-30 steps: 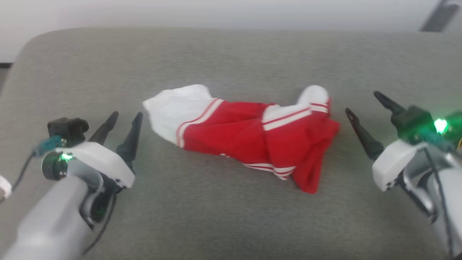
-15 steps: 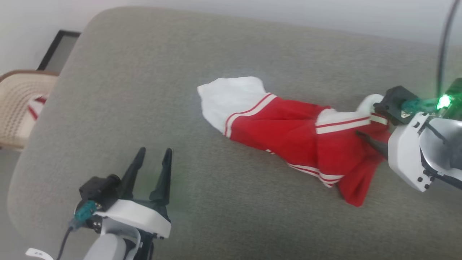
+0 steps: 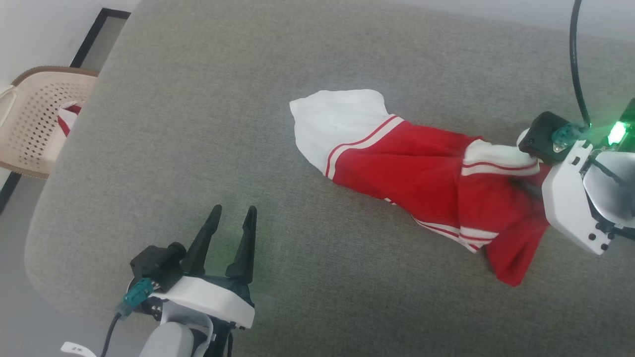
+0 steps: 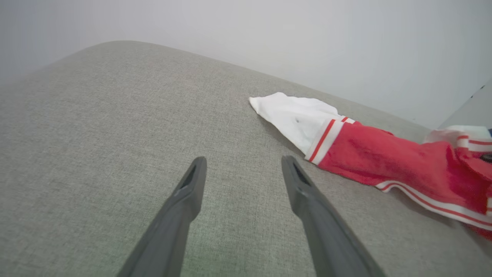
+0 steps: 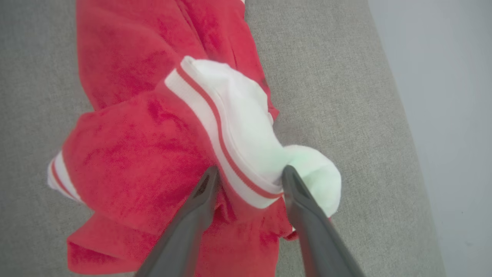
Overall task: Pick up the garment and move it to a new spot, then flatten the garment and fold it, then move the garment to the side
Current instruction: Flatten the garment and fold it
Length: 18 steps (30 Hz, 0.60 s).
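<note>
Lying crumpled right of centre on the grey cushion [image 3: 198, 124], the garment [image 3: 412, 173] is running from its white end mid-surface to a red bunch by the right edge. Bare fabric is spreading wide on the left and near sides, ending at a rounded left edge. Left gripper [image 3: 234, 210] is sitting near-left, fingers spread, empty, well apart from the cloth. Right gripper [image 5: 250, 173] is reaching in from the right, fingers spread, straddling and touching the white striped fold.

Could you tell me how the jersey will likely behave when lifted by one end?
Probably floppy: the jersey lies crumpled in soft folds, so it should sag. Likely light, as the cloth looks thin. The layers straddled by the right pincer may separate unevenly.
</note>
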{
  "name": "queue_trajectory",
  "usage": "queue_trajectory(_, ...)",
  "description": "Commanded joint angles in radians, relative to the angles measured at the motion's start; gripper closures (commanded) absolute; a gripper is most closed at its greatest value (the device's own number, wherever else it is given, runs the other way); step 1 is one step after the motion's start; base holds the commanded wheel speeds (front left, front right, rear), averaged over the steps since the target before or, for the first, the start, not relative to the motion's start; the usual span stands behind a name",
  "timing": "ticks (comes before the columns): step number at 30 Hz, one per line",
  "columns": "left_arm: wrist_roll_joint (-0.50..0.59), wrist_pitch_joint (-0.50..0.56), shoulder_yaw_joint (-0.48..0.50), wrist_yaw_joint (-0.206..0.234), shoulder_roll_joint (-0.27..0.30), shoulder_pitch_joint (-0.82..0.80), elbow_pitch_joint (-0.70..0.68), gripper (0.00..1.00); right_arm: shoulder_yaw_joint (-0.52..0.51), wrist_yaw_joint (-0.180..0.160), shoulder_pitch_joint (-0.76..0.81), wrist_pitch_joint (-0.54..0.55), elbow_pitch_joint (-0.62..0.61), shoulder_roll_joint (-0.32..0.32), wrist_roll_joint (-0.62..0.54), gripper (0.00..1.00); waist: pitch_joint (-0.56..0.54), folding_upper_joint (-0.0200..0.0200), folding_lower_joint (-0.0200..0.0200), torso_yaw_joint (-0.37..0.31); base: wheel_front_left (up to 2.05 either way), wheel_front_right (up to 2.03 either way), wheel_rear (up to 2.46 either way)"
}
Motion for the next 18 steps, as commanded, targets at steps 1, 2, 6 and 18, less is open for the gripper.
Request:
queue_trajectory(1,0.01,-0.005,0.015,-0.008,-0.007,-0.013,0.008,0.0,0.017,0.0,-0.019,-0.005,0.0,-0.007,0.017,1.0,-0.001,0.0,0.0,-0.007,0.0,0.0,0.0)
queue_trajectory(2,0.014,-0.005,0.021,-0.011,-0.011,-0.016,0.011,0.0,0.023,0.0,-0.024,-0.009,-0.001,-0.008,0.021,1.0,-0.001,0.0,0.0,-0.011,0.0,0.0,0.0)
queue_trajectory(6,0.028,-0.005,0.033,-0.017,-0.019,-0.025,0.021,0.0,0.034,0.0,-0.032,-0.048,0.022,-0.01,0.029,1.0,-0.005,0.0,0.0,-0.03,0.0,0.0,0.0)
queue_trajectory(18,0.046,-0.005,0.06,-0.019,-0.012,-0.007,-0.002,0.0,-0.231,0.0,0.181,-0.421,0.264,-0.064,0.063,1.0,-0.001,0.0,0.0,-0.113,0.0,0.0,0.0)
